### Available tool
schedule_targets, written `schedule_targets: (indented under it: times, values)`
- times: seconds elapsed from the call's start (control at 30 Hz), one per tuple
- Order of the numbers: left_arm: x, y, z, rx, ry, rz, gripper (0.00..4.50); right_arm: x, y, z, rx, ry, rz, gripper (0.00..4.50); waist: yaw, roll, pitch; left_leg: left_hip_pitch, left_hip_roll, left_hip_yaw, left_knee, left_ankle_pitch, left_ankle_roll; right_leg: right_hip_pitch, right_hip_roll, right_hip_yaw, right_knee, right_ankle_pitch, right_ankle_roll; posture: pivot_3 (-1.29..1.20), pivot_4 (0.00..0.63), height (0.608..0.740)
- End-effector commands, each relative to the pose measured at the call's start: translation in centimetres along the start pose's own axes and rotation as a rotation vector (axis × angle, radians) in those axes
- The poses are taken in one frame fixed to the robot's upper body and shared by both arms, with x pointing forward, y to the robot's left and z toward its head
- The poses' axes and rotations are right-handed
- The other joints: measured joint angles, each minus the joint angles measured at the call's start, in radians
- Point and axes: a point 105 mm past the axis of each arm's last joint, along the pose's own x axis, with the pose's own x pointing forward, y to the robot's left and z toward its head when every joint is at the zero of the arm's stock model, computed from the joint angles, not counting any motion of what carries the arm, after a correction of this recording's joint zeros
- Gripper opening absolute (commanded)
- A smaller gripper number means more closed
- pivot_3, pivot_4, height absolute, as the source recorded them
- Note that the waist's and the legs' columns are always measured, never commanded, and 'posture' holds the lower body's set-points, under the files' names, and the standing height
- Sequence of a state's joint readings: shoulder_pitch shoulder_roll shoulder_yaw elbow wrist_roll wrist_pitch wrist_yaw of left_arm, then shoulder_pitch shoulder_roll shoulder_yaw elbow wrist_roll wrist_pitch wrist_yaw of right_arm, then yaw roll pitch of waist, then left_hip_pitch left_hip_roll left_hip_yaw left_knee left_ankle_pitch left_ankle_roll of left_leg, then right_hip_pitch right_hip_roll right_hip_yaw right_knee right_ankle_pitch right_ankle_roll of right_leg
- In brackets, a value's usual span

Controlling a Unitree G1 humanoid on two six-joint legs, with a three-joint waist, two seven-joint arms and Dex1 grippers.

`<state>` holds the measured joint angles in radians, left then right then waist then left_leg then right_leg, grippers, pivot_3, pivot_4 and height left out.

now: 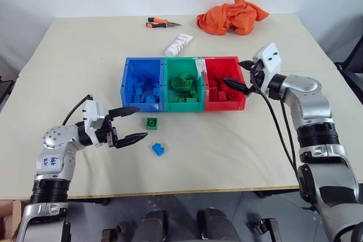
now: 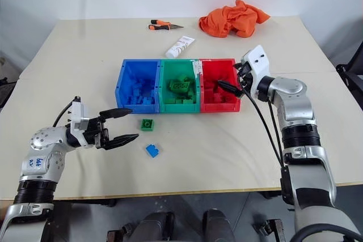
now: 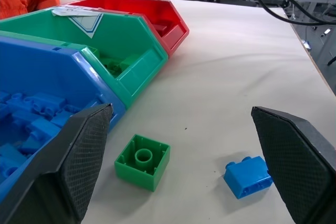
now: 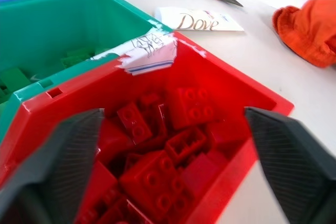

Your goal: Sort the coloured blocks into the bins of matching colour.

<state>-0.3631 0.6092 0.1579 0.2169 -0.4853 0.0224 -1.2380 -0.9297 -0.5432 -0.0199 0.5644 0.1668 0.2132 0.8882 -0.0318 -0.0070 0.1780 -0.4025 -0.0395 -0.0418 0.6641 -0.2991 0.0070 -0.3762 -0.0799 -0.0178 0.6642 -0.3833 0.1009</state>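
Left gripper (image 1: 131, 123) open and empty, near green block (image 1: 152, 123) and blue block (image 1: 158, 149) on table (image 1: 227, 151) before bins (image 1: 184, 63). Right gripper (image 1: 241, 77) open, empty, over red bin (image 4: 220, 85) full of red blocks (image 4: 157, 177).

Ahead of your left hand (image 1: 129, 124), bare desk (image 1: 227, 145) lies open; a green brick (image 1: 152, 123) and a blue brick (image 1: 158, 149) sit just past its spread fingers. To the left of them stands the blue bin (image 1: 142, 83). Your right hand (image 1: 241, 77) hangs over the red bin (image 1: 224, 90), fingers wide, with red bricks (image 4: 157, 166) heaped below.
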Motion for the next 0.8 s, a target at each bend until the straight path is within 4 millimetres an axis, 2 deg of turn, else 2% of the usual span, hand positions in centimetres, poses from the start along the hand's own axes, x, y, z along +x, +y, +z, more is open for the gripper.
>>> schedule_targets:
  times: [0.03, 0.13, 0.2, 0.4, 0.5, 0.57, 0.7, 0.8]
  values:
    - [-0.1, 0.0, 0.6, 0.031, -0.010, -0.005, 4.50, -0.9, -0.3, 2.2, -0.076, -0.069, 0.011, 4.48, 0.001, 0.000, 0.000, 0.000, 0.000, 0.000, 0.000, 0.000, 0.000, 0.000, 0.000, 0.000, 0.000, 0.000, 0.000, 0.00, 0.150, 0.740]
    - [-0.1, -0.2, 0.4, 0.028, -0.007, -0.004, 4.50, -1.9, 0.4, 1.9, -0.096, -0.062, 0.051, 4.48, 0.003, 0.000, 0.000, 0.000, 0.000, 0.000, 0.000, 0.000, 0.000, 0.000, 0.000, 0.000, 0.000, 0.000, 0.000, 0.00, 0.150, 0.740]
    - [-0.1, -0.2, 0.4, 0.024, -0.007, -0.002, 4.50, -3.1, 1.7, 1.4, -0.123, -0.057, 0.126, 4.48, 0.008, 0.000, 0.000, 0.000, 0.000, -0.001, 0.001, 0.000, 0.000, 0.000, 0.000, 0.000, 0.000, 0.000, 0.000, 0.00, 0.150, 0.740]
    - [-1.1, -0.5, 0.0, 0.017, 0.028, 0.010, 4.50, -9.8, 4.2, -1.2, -0.166, 0.043, 0.300, 4.48, 0.019, 0.000, 0.000, -0.001, -0.001, -0.001, 0.001, 0.000, 0.001, 0.001, 0.000, 0.000, -0.002, 0.000, 0.000, 0.00, 0.150, 0.740]
    - [-2.3, -0.7, -0.2, 0.019, 0.068, 0.040, 4.50, -13.1, 4.2, -2.7, -0.147, 0.137, 0.346, 4.48, 0.018, 0.000, 0.000, -0.001, 0.000, -0.001, 0.001, 0.000, 0.001, 0.001, 0.000, 0.000, -0.002, 0.000, 0.000, 0.00, 0.150, 0.740]
    - [-3.3, -1.0, -0.4, 0.015, 0.106, 0.057, 4.50, -14.6, 4.0, -3.2, -0.147, 0.174, 0.358, 4.48, 0.011, 0.000, 0.000, 0.000, 0.001, 0.000, 0.001, 0.000, 0.001, 0.002, 0.000, 0.001, -0.003, 0.000, 0.000, 0.00, 0.150, 0.740]
    - [-6.1, -2.1, -0.5, -0.009, 0.197, 0.141, 4.50, -16.1, 3.4, -3.6, -0.131, 0.228, 0.366, 4.48, -0.001, 0.001, 0.000, 0.002, 0.001, 0.001, 0.001, 0.000, 0.001, 0.003, 0.000, 0.003, -0.004, 0.000, -0.001, 0.00, 0.150, 0.740]
    - [-8.4, -3.4, -0.5, -0.043, 0.272, 0.213, 4.50, -15.9, 3.4, -3.4, -0.122, 0.208, 0.378, 4.48, 0.001, 0.001, 0.000, 0.004, 0.002, 0.002, -0.001, 0.000, 0.001, 0.003, 0.000, 0.004, -0.004, 0.000, -0.001, 0.00, 0.150, 0.740]
